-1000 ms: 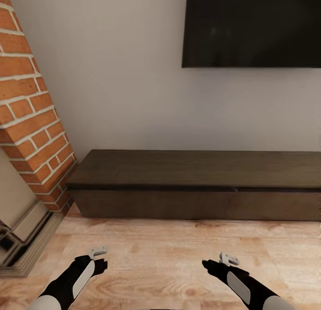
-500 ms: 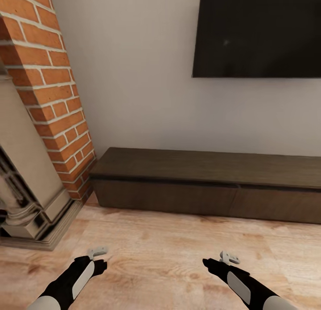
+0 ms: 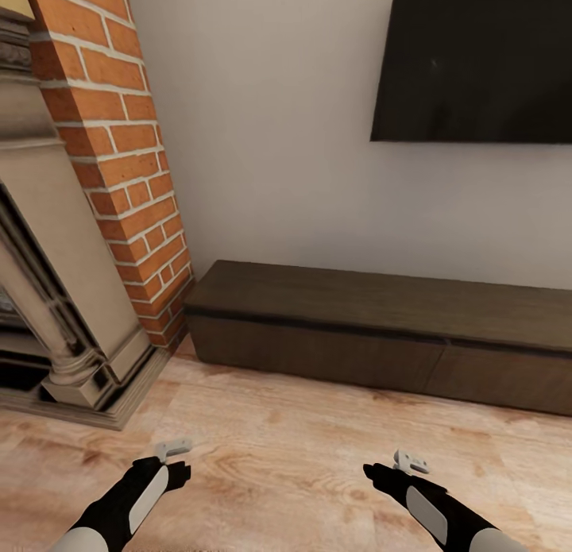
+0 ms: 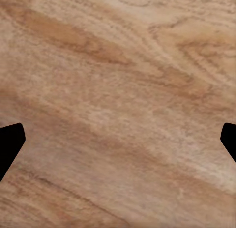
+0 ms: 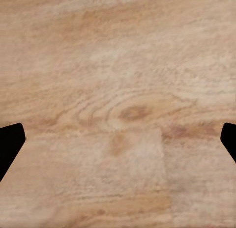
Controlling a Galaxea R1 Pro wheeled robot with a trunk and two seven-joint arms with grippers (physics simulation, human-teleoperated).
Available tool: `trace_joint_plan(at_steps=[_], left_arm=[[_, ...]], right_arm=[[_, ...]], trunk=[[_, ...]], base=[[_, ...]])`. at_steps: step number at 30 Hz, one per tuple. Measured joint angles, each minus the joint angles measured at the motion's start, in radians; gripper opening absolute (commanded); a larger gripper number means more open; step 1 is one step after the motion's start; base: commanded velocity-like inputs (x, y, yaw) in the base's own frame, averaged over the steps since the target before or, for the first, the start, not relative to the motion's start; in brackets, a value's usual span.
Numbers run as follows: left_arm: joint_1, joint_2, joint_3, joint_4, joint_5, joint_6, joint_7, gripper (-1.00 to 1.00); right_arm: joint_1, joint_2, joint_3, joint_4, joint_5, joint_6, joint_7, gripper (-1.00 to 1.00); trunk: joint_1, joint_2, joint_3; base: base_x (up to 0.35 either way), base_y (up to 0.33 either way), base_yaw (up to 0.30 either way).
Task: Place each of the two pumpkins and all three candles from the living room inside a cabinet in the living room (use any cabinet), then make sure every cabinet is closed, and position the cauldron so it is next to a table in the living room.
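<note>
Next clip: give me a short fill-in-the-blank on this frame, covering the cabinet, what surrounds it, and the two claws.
1. The cabinet's pull-out fronts are all ____.
2. The column beside the cabinet's left end is faced with red ____.
3. The dark television hangs on the wall ____ the cabinet.
4. The left claw and right claw point at the ____ floor, holding nothing.

Missing words: closed; brick; above; wooden

Brick chimney (image 3: 119, 155), fireplace surround (image 3: 56, 298), wall TV (image 3: 477, 59), wood floor (image 3: 278, 457)
</note>
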Motion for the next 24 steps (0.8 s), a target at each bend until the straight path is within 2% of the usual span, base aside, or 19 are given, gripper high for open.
trace_joint_plan(at_steps=[16, 19, 24], left_arm=[[0.0, -0.008, -0.001, 0.026, -0.008, -0.021, 0.001, 1.0], [0.0, -0.008, -0.001, 0.028, -0.008, -0.021, 0.001, 1.0], [0.0, -0.008, -0.002, 0.03, -0.009, -0.021, 0.001, 1.0]], right_arm=[[0.0, -0.002, 0.0, 0.003, -0.001, -0.002, -0.001, 1.0], [0.0, -0.001, 0.0, 0.01, 0.0, -0.003, 0.0, 1.0], [0.0, 0.0, 0.0, 0.013, 0.002, -0.004, 0.0, 1.0]], trunk=[[-0.061, 0.112, 0.029], [-0.073, 0.133, 0.038], [-0.092, 0.168, 0.054]], base=[[0.0, 0.0, 0.115], [0.0, 0.0, -0.036], [0.0, 0.0, -0.213]])
